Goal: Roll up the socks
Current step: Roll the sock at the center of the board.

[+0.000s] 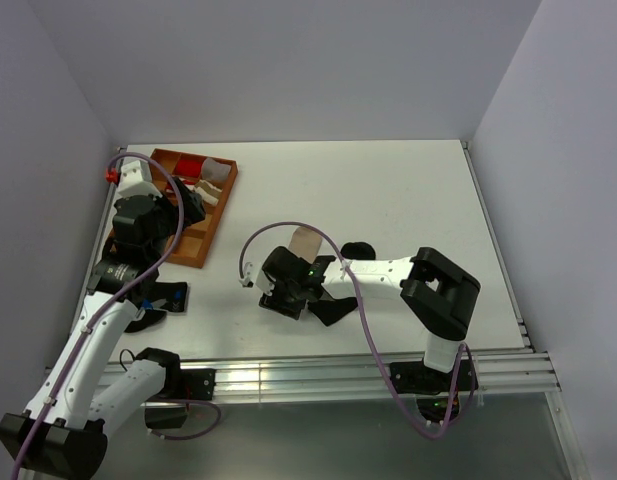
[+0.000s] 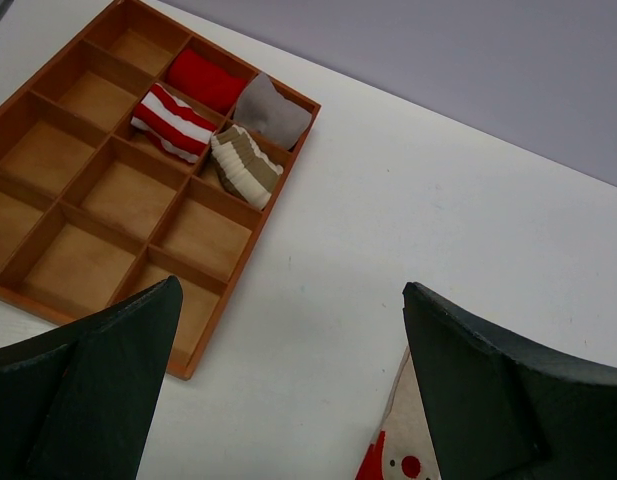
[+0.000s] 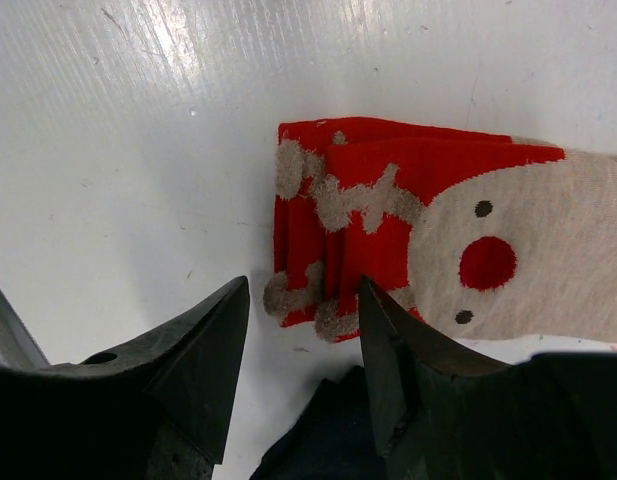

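Observation:
A beige and red Christmas sock [image 3: 408,215] lies flat on the white table, its red end folded over. It also shows in the top view [image 1: 306,241] and at the bottom of the left wrist view [image 2: 396,452]. My right gripper [image 3: 300,295] is open just above the folded red end, whose lower corner lies between the fingertips; in the top view the right gripper [image 1: 279,293] is at the sock's near end. My left gripper [image 2: 290,290] is open and empty, hovering over the tray, also seen from above [image 1: 191,211].
A wooden compartment tray [image 2: 86,195] at the left [image 1: 201,247] holds rolled socks: red [image 2: 206,78], red-white striped [image 2: 173,122], grey [image 2: 273,108], beige striped [image 2: 246,165]. Dark socks [image 1: 158,298] lie near the right gripper [image 3: 328,425], behind it [image 1: 358,250] and by the left arm.

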Tool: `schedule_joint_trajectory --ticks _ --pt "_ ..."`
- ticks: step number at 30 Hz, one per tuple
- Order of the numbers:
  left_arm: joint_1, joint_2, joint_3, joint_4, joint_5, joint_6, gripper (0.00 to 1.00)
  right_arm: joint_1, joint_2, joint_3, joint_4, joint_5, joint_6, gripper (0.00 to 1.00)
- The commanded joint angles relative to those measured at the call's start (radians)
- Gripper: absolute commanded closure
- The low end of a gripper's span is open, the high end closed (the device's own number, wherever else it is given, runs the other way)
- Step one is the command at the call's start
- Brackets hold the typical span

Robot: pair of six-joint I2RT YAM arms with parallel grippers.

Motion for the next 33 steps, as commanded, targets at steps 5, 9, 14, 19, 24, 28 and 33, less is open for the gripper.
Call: schedule_joint_trajectory --ticks 5,9,14,19,24,28,33 --pt "0.005 0.002 0.001 0.026 0.017 0.000 0.02 0.009 0.003 0.021 0.010 0.031 0.007 0.46" --pt "0.005 0.008 0.001 0.027 0.023 0.000 0.02 0.007 0.003 0.001 0.026 0.054 -0.002 0.47" --pt "0.005 0.025 0.001 0.027 0.037 -0.001 0.03 0.007 0.010 -0.005 0.026 0.065 -0.008 0.52" --pt "0.009 0.035 -0.001 0.030 0.048 -0.004 0.03 0.007 0.023 -0.005 0.023 0.070 -0.013 0.69" --pt "0.009 0.048 -0.021 0.053 0.080 -0.091 0.10 -0.007 -0.007 -0.013 -0.006 0.019 -0.039 0.85" --pt "0.003 0.065 -0.060 0.110 0.103 -0.203 0.20 -0.071 -0.061 -0.004 -0.058 -0.123 -0.061 0.85" --pt "-0.081 0.040 -0.208 0.273 0.036 -0.300 0.21 -0.140 -0.096 0.013 -0.105 -0.194 -0.090 0.79"
